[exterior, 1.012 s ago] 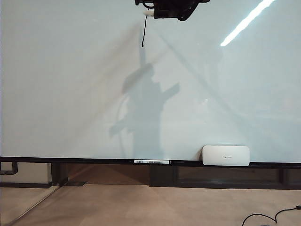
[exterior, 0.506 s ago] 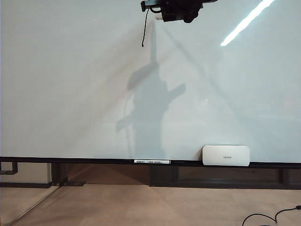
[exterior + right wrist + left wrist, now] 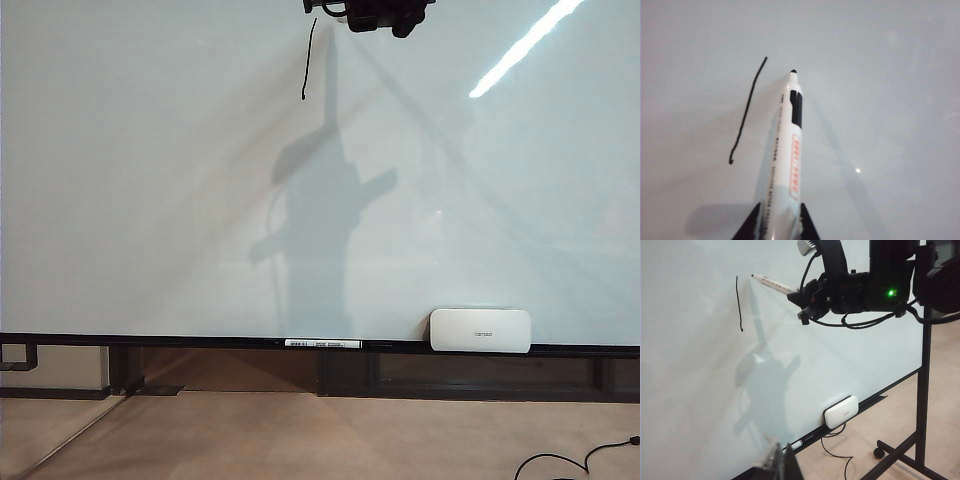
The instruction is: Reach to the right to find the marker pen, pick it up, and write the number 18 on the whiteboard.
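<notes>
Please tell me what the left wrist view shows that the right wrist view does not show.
Only the left wrist view shows the eraser on the whiteboard's lower rail, the white label there, the board's stand, and the whole right gripper. The right wrist view shows more clearly the printing on the marker pen between the right jaws. Both show the pen and the single black stroke. The left gripper barely appears.
</notes>
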